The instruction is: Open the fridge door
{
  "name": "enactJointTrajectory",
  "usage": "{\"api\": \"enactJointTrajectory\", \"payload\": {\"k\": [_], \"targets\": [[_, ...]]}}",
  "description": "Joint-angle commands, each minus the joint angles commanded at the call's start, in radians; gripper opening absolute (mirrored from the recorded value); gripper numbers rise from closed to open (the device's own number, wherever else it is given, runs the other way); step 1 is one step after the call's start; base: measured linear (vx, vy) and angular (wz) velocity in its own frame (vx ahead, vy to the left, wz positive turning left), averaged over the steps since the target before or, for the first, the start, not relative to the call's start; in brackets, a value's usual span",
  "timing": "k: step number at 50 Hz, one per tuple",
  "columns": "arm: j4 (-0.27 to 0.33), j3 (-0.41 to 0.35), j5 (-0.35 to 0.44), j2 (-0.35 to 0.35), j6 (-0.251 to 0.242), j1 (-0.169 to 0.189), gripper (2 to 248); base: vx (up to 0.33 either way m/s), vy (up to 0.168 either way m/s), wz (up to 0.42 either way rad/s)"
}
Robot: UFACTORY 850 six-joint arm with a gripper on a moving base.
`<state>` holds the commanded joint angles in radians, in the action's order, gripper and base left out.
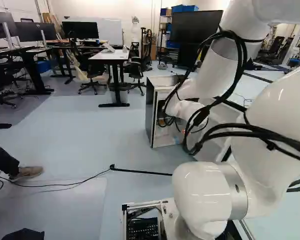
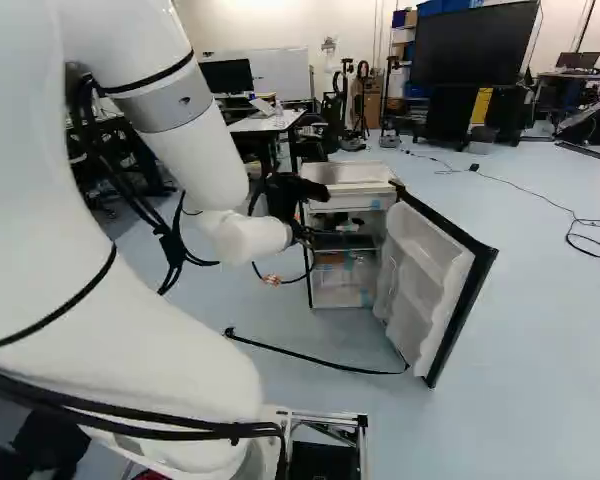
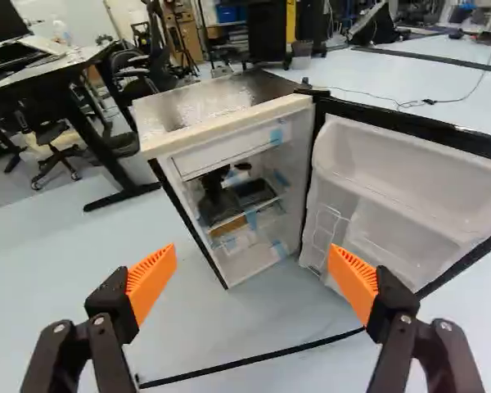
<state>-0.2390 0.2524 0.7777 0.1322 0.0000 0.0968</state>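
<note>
I'm standing in what looks like a robotics lab with an office side to it: a big white robot arm (image 2: pixel 170 130) trailing black cables, a row of monitors (image 1: pixel 80 30) and black desks, wheeled office chairs (image 1: pixel 91 70), a whiteboard (image 2: pixel 280 74), a large dark screen (image 2: pixel 472 45), shelving stacked with blue bins (image 1: pixel 184 8), and loose cable (image 2: pixel 540 200) snaking over a smooth pale floor (image 2: pixel 540 330).

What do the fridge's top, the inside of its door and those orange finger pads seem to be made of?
Fridge top: perhaps metal or glossy laminate; it mirrors light in bright patches.
Door lining: likely smooth moulded plastic, white, with rounded shelf edges.
Orange pads: probably matt rubber or flexible plastic, finely ribbed; the look leaves softness open.
</note>
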Motion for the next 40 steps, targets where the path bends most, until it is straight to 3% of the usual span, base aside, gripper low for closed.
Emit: {"api": "enactJointTrajectory", "payload": {"k": [20, 40], "targets": [[0.124, -0.086, 0.049, 0.076, 0.000, -0.050, 247, 0.000, 0.000, 0.000], [0.203, -0.140, 0.081, 0.125, 0.000, -0.082, 247, 0.000, 0.000, 0.000]]}}
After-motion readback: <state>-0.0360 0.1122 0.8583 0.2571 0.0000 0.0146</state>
